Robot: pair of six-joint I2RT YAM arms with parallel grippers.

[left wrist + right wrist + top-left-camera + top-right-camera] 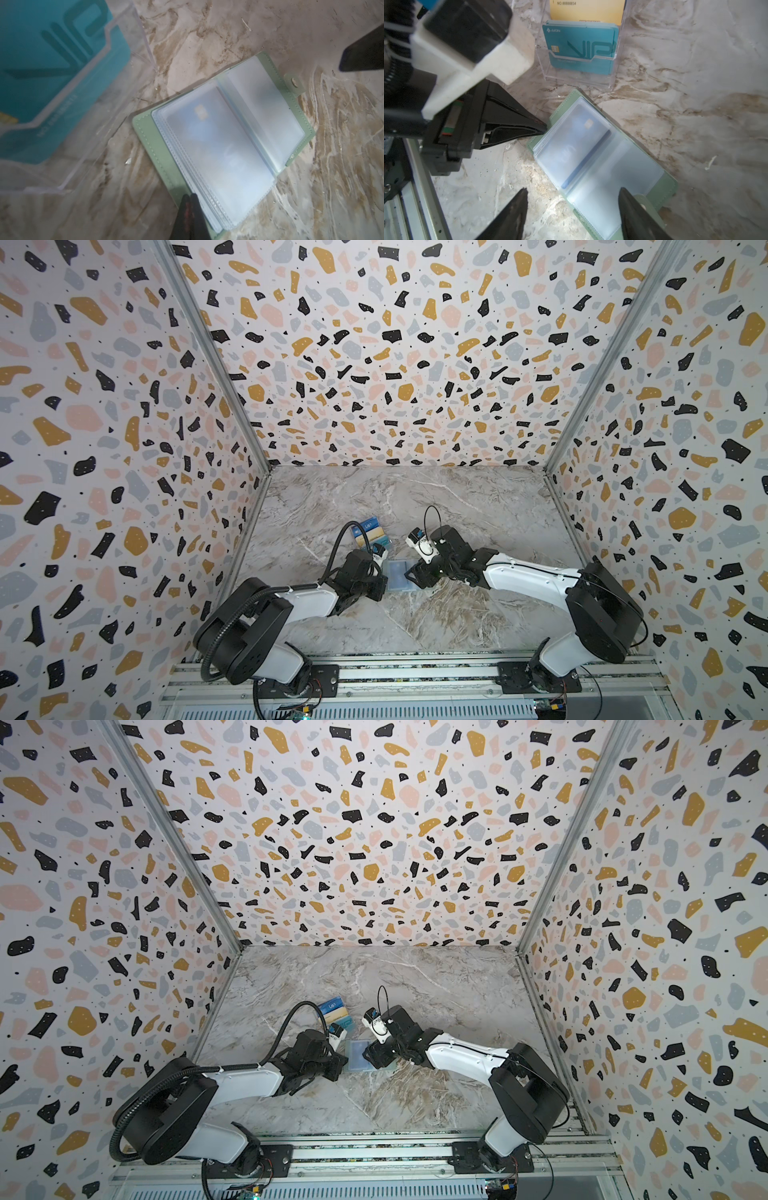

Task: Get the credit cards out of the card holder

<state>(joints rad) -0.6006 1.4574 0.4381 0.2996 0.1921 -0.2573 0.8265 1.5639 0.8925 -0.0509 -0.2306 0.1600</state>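
card holder (602, 166) lies open on the table (695, 104), soft and floppy, left gripper (542, 128) closed pinning its cover, right gripper (573, 190) wide above; i'd pinch the slick, stiff blue card (588, 155) by its exposed edge.

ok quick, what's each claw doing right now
Left claw: shut, tips at the card holder cover's edge; whether it pinches the cover cannot be told.
Right claw: open over the card holder's snap-tab end, holding nothing.
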